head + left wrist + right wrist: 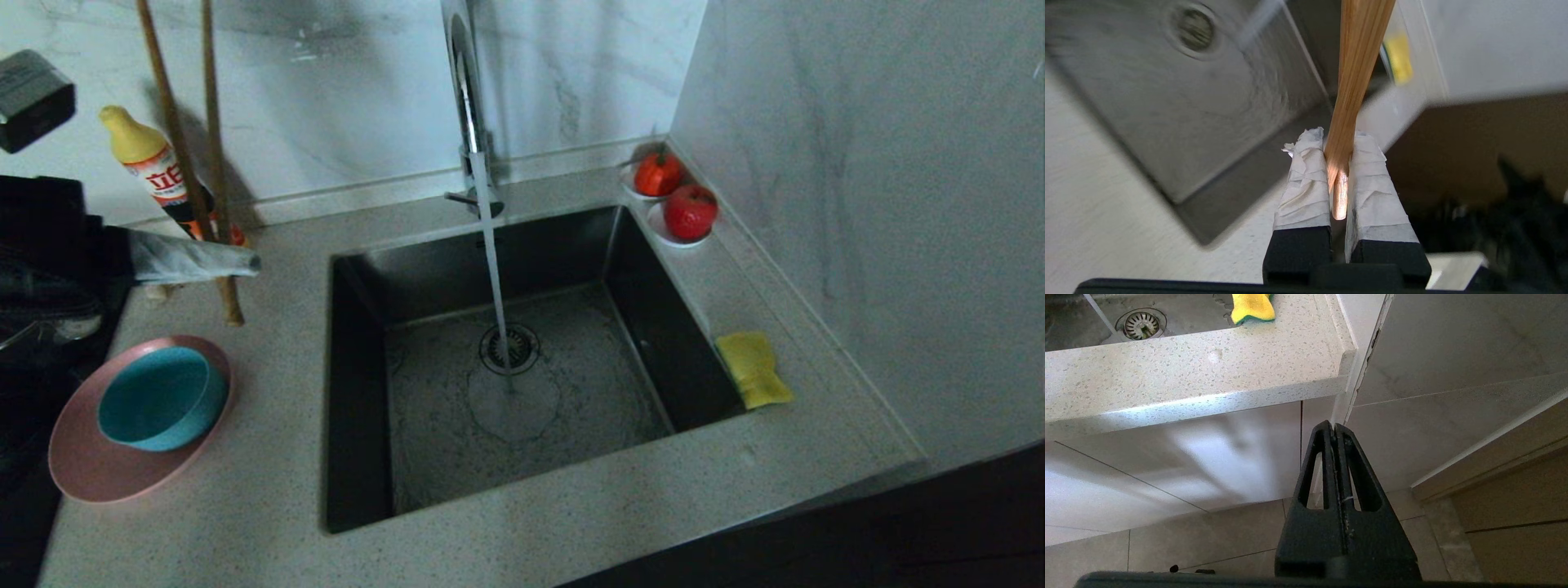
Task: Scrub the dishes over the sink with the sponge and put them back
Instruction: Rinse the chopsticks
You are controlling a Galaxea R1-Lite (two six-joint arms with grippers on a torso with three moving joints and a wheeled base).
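Fingers of the left gripper (1337, 163), tape-wrapped, are clamped on the chopsticks (1357, 77) near one end, so most of the length sticks out past the grip; in the head view the sticks (189, 155) stand near upright at the table's left, beside the sink (359, 392). Right gripper (1334, 430) is parked below the table edge, fingers pressed together on nothing. Sponge (753, 369) lies on the sink's right rim, well apart from the sticks. Plate (77, 465) with the bowl (159, 398) inside sits on the table left of the sink, under the sticks. Faucet (469, 106) is running onto the drain (509, 349). Risks, as judgement: the grip is at the very end, and two round sticks between soft tape could pivot or splay, one slipping out when swung over the basin; wet wood would make that worse. A dropped stick could hit the bowl or fall into the sink. The long free ends could clip the faucet or the bottle (159, 175) on the way. Scrubbing needs the sponge, which the idle arm has not picked up yet.
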